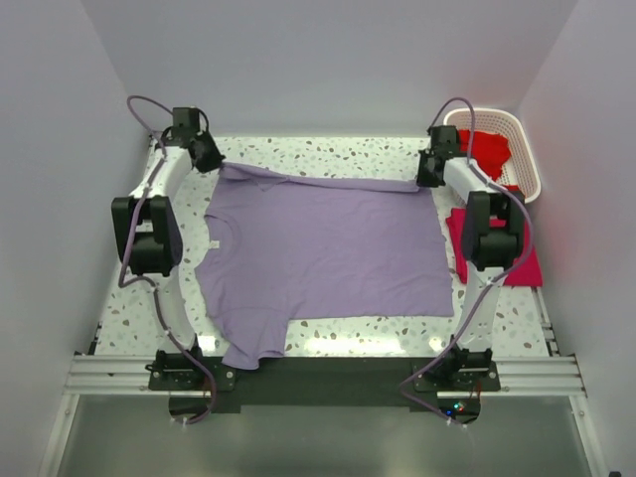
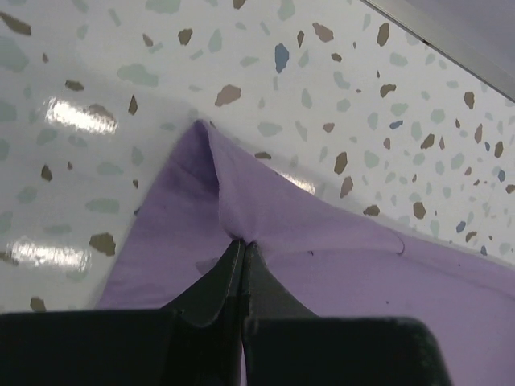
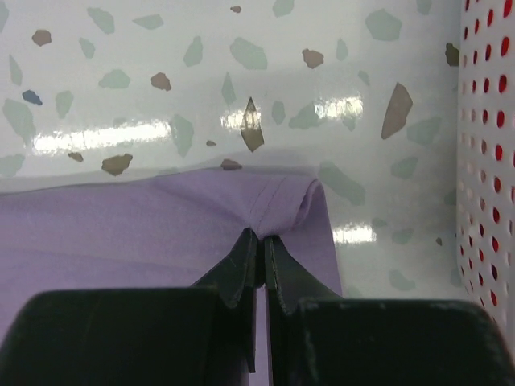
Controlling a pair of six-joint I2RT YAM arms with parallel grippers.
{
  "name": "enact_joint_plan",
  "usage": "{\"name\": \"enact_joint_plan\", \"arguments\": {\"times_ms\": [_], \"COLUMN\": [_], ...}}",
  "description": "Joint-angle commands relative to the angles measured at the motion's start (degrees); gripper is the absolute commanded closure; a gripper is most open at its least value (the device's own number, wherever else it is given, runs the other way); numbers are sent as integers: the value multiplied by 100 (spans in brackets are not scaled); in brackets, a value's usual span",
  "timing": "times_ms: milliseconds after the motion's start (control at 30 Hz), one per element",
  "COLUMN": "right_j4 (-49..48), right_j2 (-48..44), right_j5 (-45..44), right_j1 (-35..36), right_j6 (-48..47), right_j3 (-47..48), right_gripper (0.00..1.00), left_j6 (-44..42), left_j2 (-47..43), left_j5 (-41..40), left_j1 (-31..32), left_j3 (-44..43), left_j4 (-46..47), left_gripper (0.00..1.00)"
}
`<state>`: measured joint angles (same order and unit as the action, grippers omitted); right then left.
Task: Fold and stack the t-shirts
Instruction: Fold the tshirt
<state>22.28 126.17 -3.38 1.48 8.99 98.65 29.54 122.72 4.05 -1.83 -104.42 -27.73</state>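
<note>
A pale lavender t-shirt (image 1: pixel 318 248) lies spread flat over the middle of the speckled table, collar toward the left. My left gripper (image 1: pixel 211 159) is shut on its far left corner (image 2: pixel 241 217), the fabric puckered up between the fingertips. At the far right corner (image 3: pixel 278 205) my right gripper (image 1: pixel 429 171) is shut on the hemmed edge. A crimson-pink t-shirt (image 1: pixel 527 268) lies folded on the table under the right arm. Bright red t-shirts (image 1: pixel 489 151) lie in the basket.
A white plastic lattice basket (image 1: pixel 527 159) stands at the far right corner, its perforated wall (image 3: pixel 487 161) just right of my right gripper. Grey walls close in the table on three sides. A metal rail runs along the near edge.
</note>
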Motion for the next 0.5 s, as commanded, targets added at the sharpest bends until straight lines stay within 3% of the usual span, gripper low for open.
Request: {"name": "enact_joint_plan", "arguments": {"times_ms": [0,467], "right_j4": [171,435], "right_j2": [-848,-1911], "right_j5": [-5,39], "right_j1": [-51,-77], "right_j6": [32,111], "right_j3": [-179,-1549], "right_gripper": [100,100], "left_j6": [272,412], "left_j2": [-1091,-3709], "left_j5": [-71,-309], "left_j1": [-37,-37], "left_j3": [343,3067], "left_j4": [-223,-462], "left_gripper": [100,100]}}
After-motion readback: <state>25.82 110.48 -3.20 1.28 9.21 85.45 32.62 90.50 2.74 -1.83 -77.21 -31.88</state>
